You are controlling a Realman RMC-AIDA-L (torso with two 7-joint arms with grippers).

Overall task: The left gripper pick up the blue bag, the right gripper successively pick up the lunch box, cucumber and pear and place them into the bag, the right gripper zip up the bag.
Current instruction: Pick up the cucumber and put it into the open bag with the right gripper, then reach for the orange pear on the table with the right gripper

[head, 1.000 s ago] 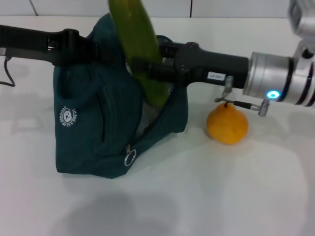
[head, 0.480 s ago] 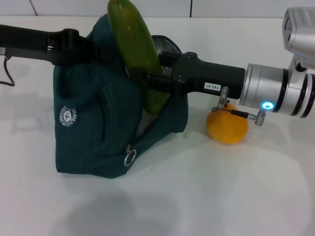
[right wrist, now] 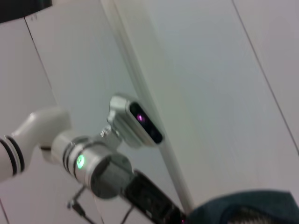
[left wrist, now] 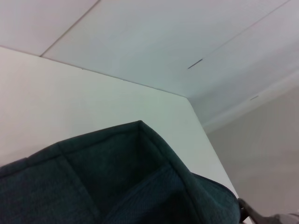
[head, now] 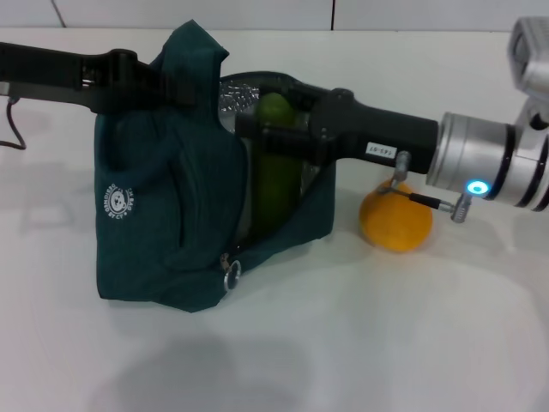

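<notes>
Teal woven fabric forms the large, soft-sided blue bag (head: 171, 215), which stands on a smooth white table (head: 343, 343) with its mouth open, showing crinkled silver foil lining. A small round white logo is printed on its front panel, and a metal ring zipper pull hangs near the lower front seam. The left gripper (head: 167, 86), a black two-pronged claw on a black arm, reaches in from the left and is clamped on the bag's upper fabric, holding it up in a peak. The right gripper (head: 257, 137), an identical black claw on a black arm with a silver cylindrical wrist and a lit blue ring, reaches into the bag's opening; its prongs are open and have let go of the cucumber. The smooth, dark green, long cucumber (head: 274, 172) stands nearly upright inside the bag, its rounded tip just above the claw. The squat, matte orange-yellow pear (head: 395, 220) sits on the table just beside the bag, below the right wrist. The lunch box cannot be seen.
</notes>
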